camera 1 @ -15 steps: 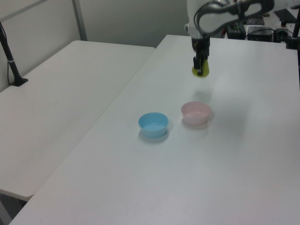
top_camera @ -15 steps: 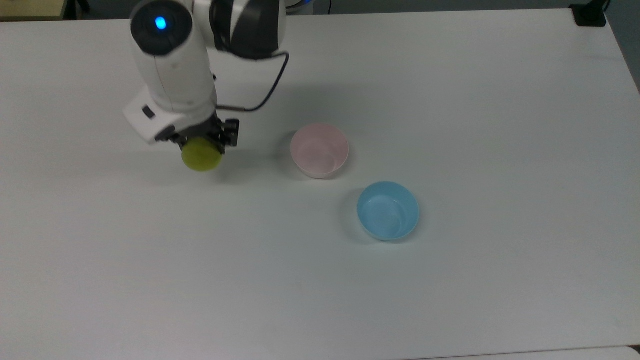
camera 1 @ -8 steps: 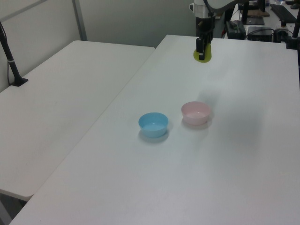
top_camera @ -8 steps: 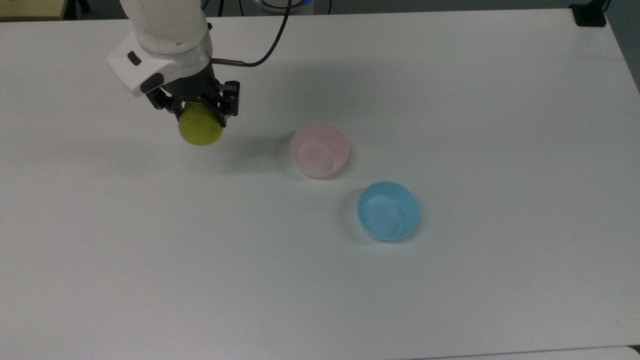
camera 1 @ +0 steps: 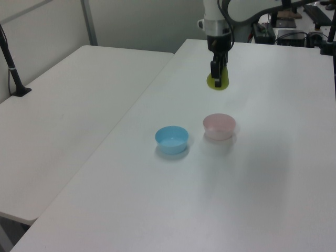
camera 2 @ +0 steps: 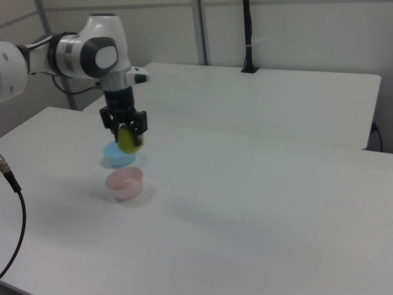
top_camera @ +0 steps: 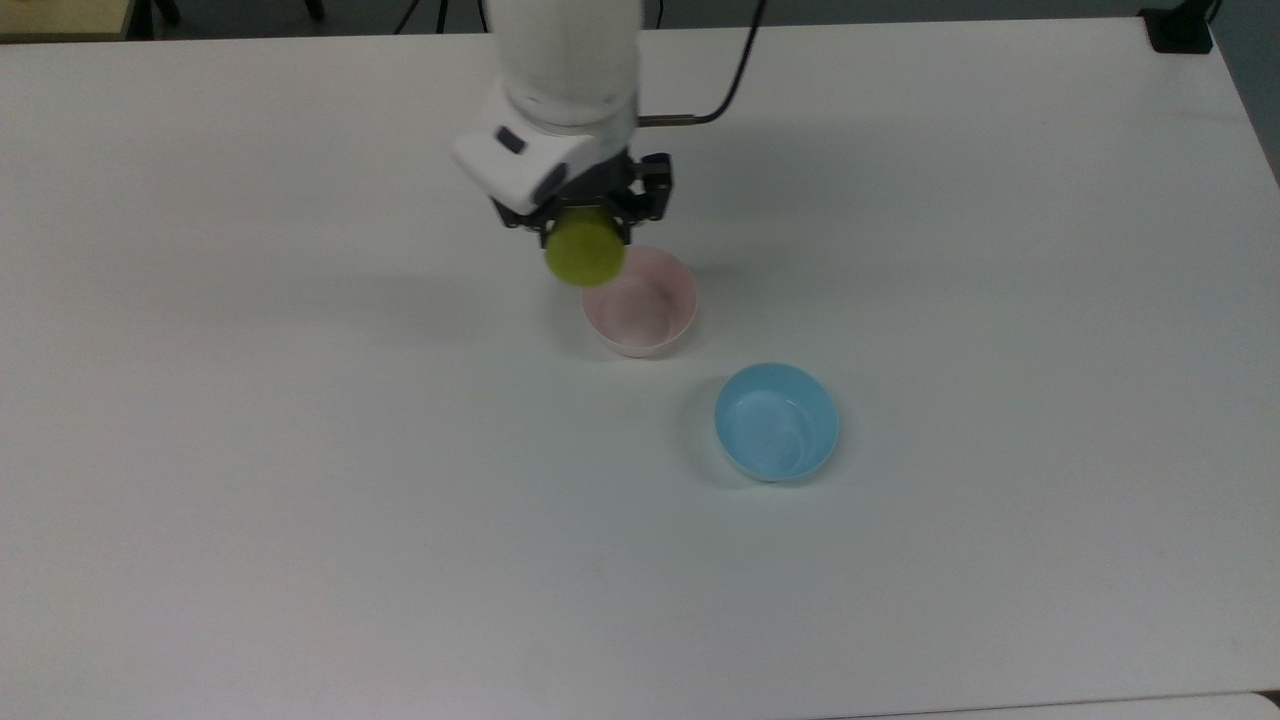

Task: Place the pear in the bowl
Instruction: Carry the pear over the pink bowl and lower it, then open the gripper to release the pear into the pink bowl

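Pear (top_camera: 585, 254) now overlapping bowl (top_camera: 645, 310) rim

Small round yellow-green pear (top_camera: 585, 254) (camera 1: 218, 81) (camera 2: 129, 139) clamped between the claw's (top_camera: 584, 232) fingers, lifted off the table, smooth pale pink plastic bowl (top_camera: 641, 302) (camera 1: 219, 126) (camera 2: 124, 182) upright and empty, set below the claw, slightly offset toward the top view's right

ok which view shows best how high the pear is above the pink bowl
The right view: the pear hangs in the gripper clearly above the pink bowl. The top view overlaps the pear with the bowl's rim, hiding height. The left view shows the gap too, with the pear partly behind a finger.
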You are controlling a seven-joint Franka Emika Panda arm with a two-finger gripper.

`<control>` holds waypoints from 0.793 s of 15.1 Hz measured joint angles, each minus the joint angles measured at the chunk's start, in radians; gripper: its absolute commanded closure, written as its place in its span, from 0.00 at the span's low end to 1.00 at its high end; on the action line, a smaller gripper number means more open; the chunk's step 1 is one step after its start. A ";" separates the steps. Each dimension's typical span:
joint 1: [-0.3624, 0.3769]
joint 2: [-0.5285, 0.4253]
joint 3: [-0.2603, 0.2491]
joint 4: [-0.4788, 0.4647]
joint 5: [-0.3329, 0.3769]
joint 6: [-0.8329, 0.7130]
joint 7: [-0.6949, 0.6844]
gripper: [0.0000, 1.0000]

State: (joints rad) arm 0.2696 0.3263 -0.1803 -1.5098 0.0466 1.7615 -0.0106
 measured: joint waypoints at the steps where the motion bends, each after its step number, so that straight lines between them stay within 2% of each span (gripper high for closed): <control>1: 0.030 0.006 0.000 -0.016 0.001 -0.001 0.001 0.68; 5: 0.072 0.054 0.000 -0.050 0.001 -0.001 0.004 0.68; 6: 0.078 0.072 0.000 -0.056 0.001 -0.001 0.004 0.64; 7: 0.082 0.090 0.000 -0.060 0.001 0.000 0.004 0.54; 9: 0.088 0.126 0.000 -0.065 0.001 0.006 0.004 0.45; 10: 0.089 0.150 0.000 -0.065 0.001 0.020 0.004 0.37; 11: 0.089 0.160 -0.001 -0.065 0.001 0.028 0.004 0.04; 12: 0.088 0.168 -0.003 -0.065 0.001 0.037 0.004 0.00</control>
State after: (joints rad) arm 0.3574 0.4940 -0.1832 -1.5751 0.0478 1.7983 -0.0065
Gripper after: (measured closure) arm 0.300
